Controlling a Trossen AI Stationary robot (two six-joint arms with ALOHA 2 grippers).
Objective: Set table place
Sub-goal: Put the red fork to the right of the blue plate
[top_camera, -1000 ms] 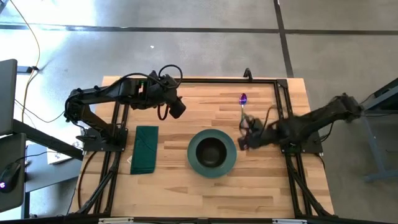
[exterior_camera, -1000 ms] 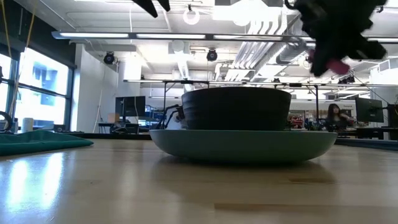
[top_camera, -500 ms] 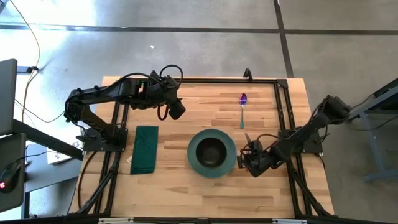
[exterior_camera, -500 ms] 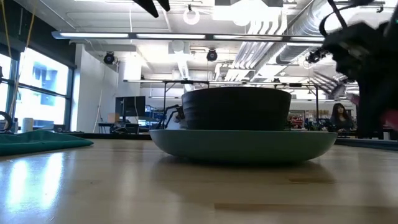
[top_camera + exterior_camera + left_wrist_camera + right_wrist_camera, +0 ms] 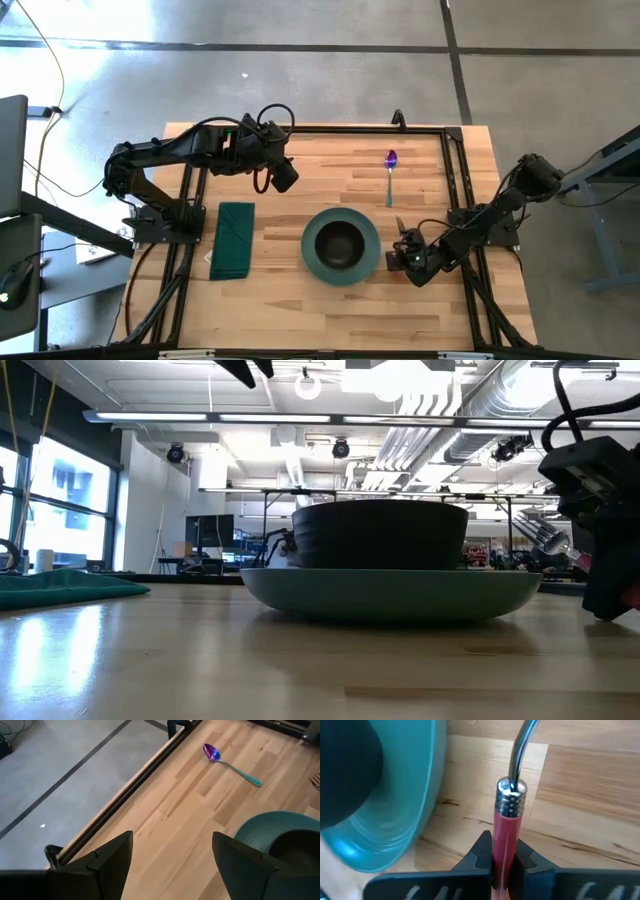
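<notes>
The table [image 5: 290,170] fills the middle of the high view, its pale planks boxed in by a thin black rail; the setting gathers at its centre, where a dark bowl [image 5: 340,243] sits nested in a teal plate [image 5: 312,256], presumably as the anchor everything else is laid around; a folded green napkin [image 5: 233,239] lies left of the plate, well apart from it, in the usual place for a cloth.

The right gripper [image 5: 407,256] is low at the right of centre, just beside the plate's right rim; its fingers are pinched on the red handle of a utensil [image 5: 507,832], whose metal neck runs on past the fingers and up away from the wood; which kind of utensil it is I cannot tell; held this close to the rim and this low, it looks ready to be laid down along the plate's right side.

A spoon [image 5: 389,172] with a purple bowl and teal handle lies alone at the upper right of the table, apart from the plate, likely waiting its turn.

The left gripper [image 5: 283,172] hangs above the upper left of the table, its fingers spread and holding nothing, apparently on standby.
</notes>
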